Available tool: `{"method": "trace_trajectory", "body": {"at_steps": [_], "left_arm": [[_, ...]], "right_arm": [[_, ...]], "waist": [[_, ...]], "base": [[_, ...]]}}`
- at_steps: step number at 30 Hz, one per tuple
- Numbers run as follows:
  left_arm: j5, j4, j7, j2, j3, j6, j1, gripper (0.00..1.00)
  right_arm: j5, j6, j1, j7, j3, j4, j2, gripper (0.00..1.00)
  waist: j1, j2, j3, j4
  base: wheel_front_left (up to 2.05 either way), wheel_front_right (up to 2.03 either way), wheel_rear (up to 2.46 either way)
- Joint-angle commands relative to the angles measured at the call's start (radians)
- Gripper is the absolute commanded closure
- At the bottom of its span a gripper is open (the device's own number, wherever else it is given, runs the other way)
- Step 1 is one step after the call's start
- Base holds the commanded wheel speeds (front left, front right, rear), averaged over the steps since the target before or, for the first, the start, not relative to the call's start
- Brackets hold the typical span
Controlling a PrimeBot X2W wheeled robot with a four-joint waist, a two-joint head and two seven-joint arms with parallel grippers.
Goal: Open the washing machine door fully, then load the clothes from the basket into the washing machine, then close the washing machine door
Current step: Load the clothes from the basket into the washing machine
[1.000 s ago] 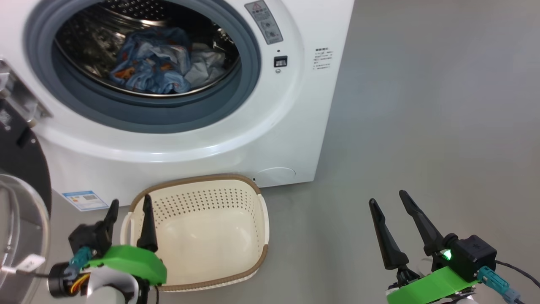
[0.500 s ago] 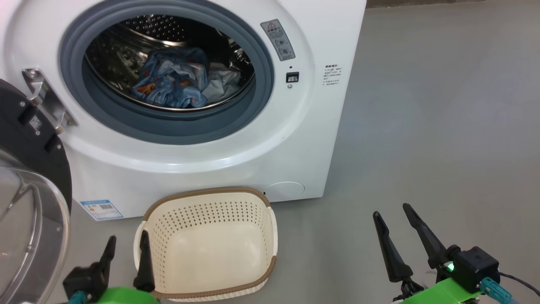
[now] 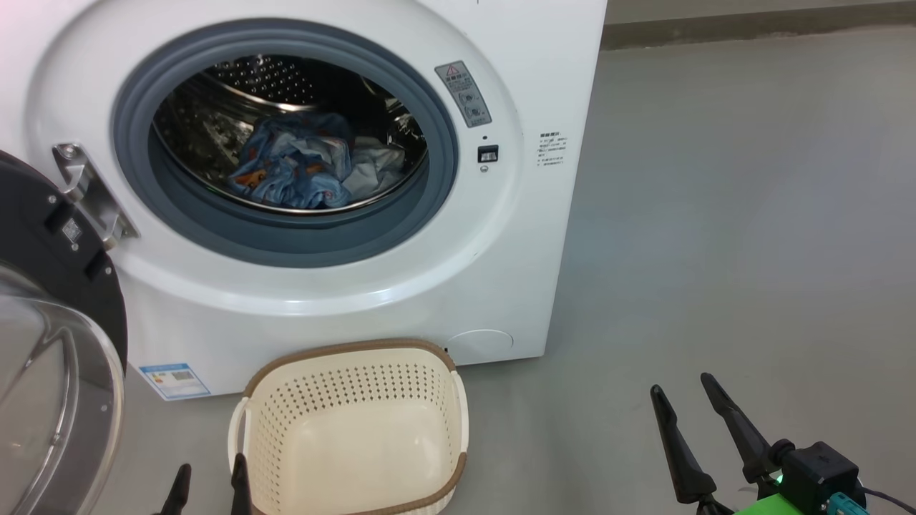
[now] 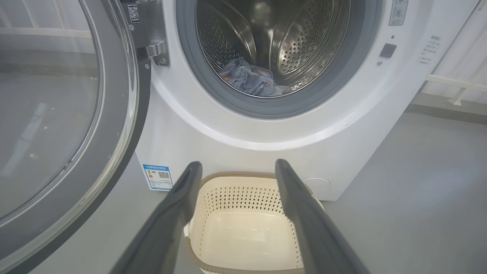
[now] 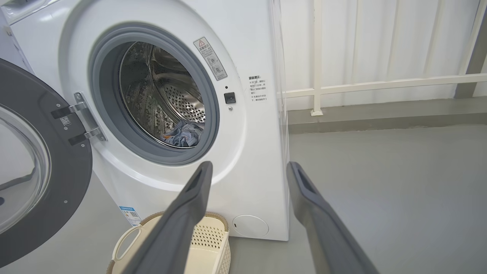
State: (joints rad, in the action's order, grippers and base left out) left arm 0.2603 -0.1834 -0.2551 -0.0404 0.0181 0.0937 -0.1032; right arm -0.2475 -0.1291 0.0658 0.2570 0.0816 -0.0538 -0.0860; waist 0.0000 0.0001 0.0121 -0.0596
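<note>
- The big white front-loading washing machine [image 3: 358, 300] stands with its round, black-rimmed glass door [image 3: 43, 236] swung wide to the robot's left on a metal hinge [image 3: 89, 193], so the opening step looks done.
- The light blue printed clothes [image 3: 300, 168], with some pale cloth beside them, lie bunched at the bottom of the steel drum [image 3: 236, 79].
- The small cream perforated plastic basket [image 3: 351, 350] with the brown rim sits on the grey floor [image 3: 715, 250] just in front of the machine. I see nothing left in it, so loading looks finished.
- What remains, as I judge it, is shutting the door.
- The left gripper [image 3: 209, 490] hangs low beside the basket's near corner, fingers spread and holding nothing.
- The right gripper [image 3: 680, 386] hangs well off to the right over bare floor, fingers likewise spread and empty.
- The left wrist view looks forward over the basket's bare bottom and deeper into the drum.
- The right wrist view adds a white railing [image 5: 380, 83] behind the machine, and both hinge arms.
</note>
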Motion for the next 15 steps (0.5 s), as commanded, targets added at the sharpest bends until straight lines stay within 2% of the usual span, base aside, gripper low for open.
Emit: {"method": "trace_trajectory", "body": {"at_steps": [1, 15], "left_arm": [[-0.003, 0.038, -0.007, -0.010, -0.032, 0.008, 0.004, 0.00], [-0.024, 0.098, -0.007, -0.010, -0.066, 0.017, -0.066, 0.00]], "right_arm": [[0.009, -0.002, -0.011, 0.005, 0.019, 0.018, -0.009, 0.00], [0.015, -0.002, 0.011, 0.005, -0.001, -0.006, -0.023, 0.00]], "waist": [[0.0000, -0.0001, -0.009, -0.002], [0.0000, -0.0001, -0.045, -0.009]], "base": [[0.00, 0.00, 0.00], [0.00, 0.00, 0.00]]}}
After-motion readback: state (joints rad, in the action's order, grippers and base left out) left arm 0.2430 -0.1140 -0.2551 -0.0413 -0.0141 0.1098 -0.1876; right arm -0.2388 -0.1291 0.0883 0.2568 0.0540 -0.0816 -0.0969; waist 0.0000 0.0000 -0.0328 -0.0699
